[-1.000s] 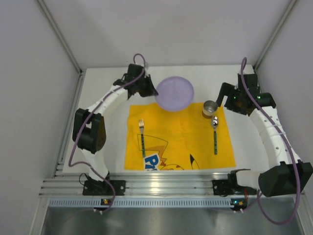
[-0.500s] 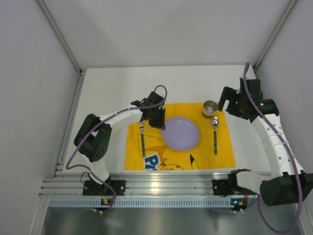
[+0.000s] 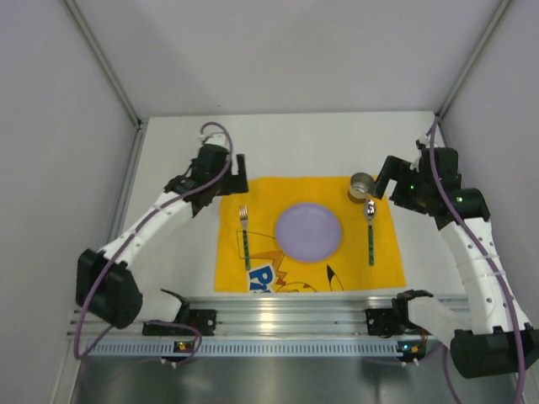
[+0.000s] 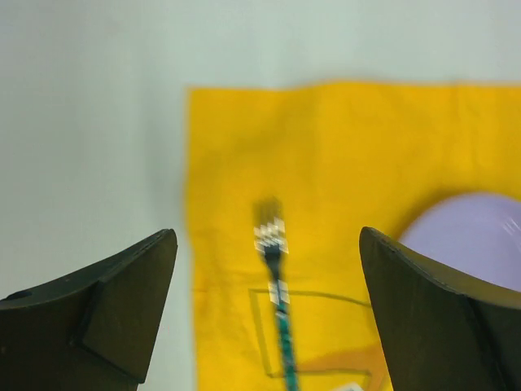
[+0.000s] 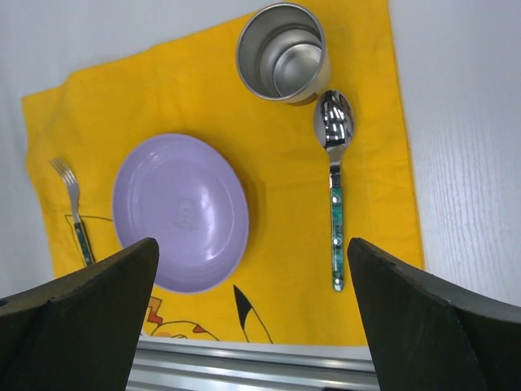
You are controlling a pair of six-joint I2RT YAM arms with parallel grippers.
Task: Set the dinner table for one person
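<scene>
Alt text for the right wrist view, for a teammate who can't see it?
A purple plate sits on a yellow cloth, fork at its left and spoon at its right in the image, an empty metal cup just beyond the spoon's bowl. The open right gripper frames the bottom corners.

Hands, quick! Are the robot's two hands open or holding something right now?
Left hand: open, holding nothing.
Right hand: open, holding nothing.

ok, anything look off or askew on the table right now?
Nothing stands out. The purple plate sits centred on the yellow cloth, fork to its left and spoon to its right, both straight. The metal cup stands upright and empty at the cloth's far-right corner. No spill or damage visible.
</scene>
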